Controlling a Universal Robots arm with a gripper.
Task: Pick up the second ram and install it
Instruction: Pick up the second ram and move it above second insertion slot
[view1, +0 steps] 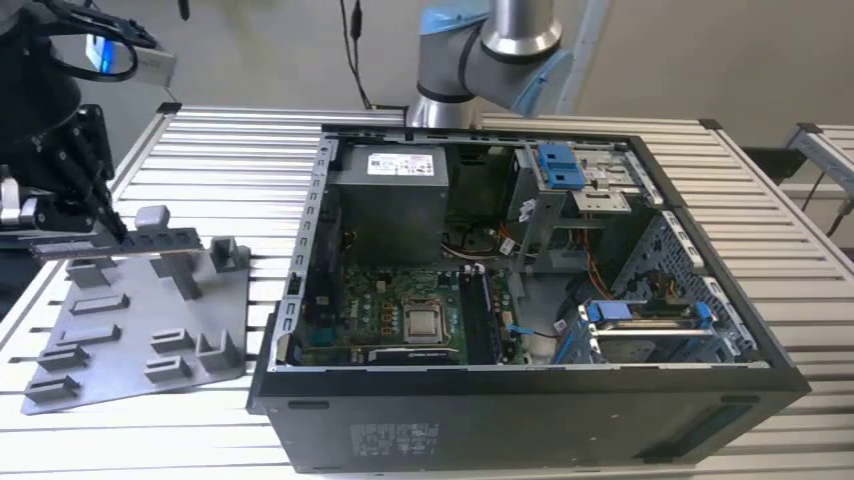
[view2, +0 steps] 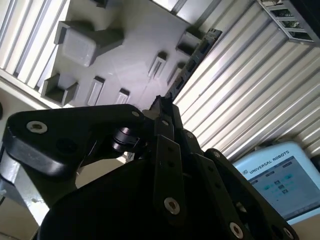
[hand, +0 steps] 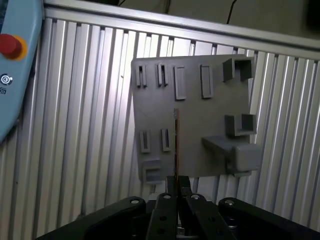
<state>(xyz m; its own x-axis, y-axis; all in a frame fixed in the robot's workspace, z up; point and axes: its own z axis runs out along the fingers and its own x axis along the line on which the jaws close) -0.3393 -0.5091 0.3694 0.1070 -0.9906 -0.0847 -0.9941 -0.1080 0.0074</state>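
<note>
My gripper (view1: 110, 228) is at the exterior view's left, shut on the second ram (view1: 134, 241), a thin flat stick held level well above the grey fixture plate (view1: 134, 335). In the first wrist view the ram (hand: 176, 140) shows edge-on, running out from the gripper (hand: 176, 183) over the plate (hand: 205, 110). The second wrist view shows the ram (view2: 192, 62) reaching past the gripper (view2: 161, 106) along the edge of the plate (view2: 130, 55). The open computer case (view1: 534, 410) lies to the exterior view's right, with its motherboard (view1: 394, 305) and dark memory slots (view1: 477, 312) exposed.
The fixture plate carries several upright posts (view1: 154, 222). Blue drive-bay latches (view1: 561, 166) and cables sit inside the case. The arm's base (view1: 481, 50) stands behind the case. A teach pendant (view2: 275, 180) lies on the ribbed metal table (view1: 200, 150) near the plate.
</note>
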